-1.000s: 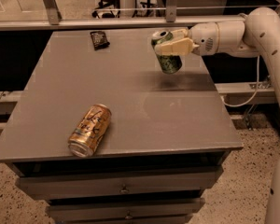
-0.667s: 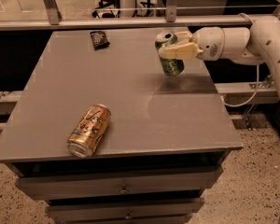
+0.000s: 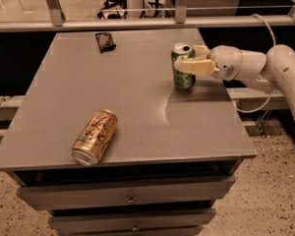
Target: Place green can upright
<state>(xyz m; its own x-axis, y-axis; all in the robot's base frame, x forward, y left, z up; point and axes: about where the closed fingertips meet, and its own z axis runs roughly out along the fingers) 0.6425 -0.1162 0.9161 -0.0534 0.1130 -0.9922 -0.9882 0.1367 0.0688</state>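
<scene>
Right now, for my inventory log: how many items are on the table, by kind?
Drink cans: 2, the green can upright in the hand near the right edge of the table, the orange-gold can on its side
Small black packet: 1
Total: 3

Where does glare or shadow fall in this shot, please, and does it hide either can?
Camera view: warm, dim light; a pale sheen streaks the table near the green can; the gripper, closed around that can near the table's right edge, throws a dark shadow beside it; the orange-gold can lies fully visible.
</scene>
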